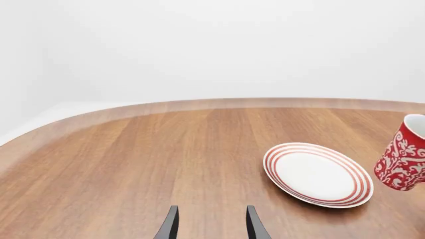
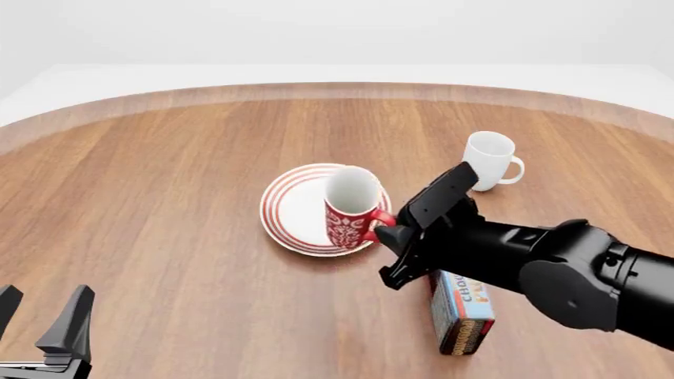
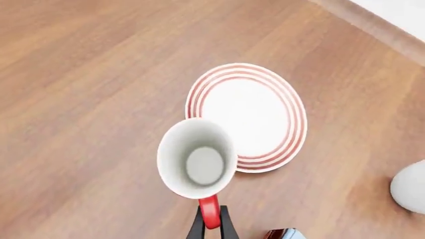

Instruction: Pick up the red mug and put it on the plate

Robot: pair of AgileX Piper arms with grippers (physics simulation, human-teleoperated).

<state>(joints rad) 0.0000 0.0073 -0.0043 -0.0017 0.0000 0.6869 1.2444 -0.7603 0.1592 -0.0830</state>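
Observation:
The red mug (image 2: 351,207) with white pattern is held by its red loop handle in my right gripper (image 2: 387,233), which is shut on the handle. The mug is slightly tilted and hangs over the near right edge of the plate (image 2: 295,207), a white plate with red rings. The right wrist view looks down into the mug (image 3: 198,159), with the plate (image 3: 249,112) just beyond it and the gripper (image 3: 211,224) on the handle. My left gripper (image 2: 40,306) is open and empty at the near left, far from both. The left wrist view shows the gripper (image 1: 211,221), plate (image 1: 317,174) and mug (image 1: 401,154).
A plain white mug (image 2: 490,158) stands upright behind and to the right of the plate, also in the right wrist view (image 3: 410,186). A small printed box (image 2: 463,312) lies on the table under my right arm. The wooden table's curved far edge (image 2: 337,88) runs across the back.

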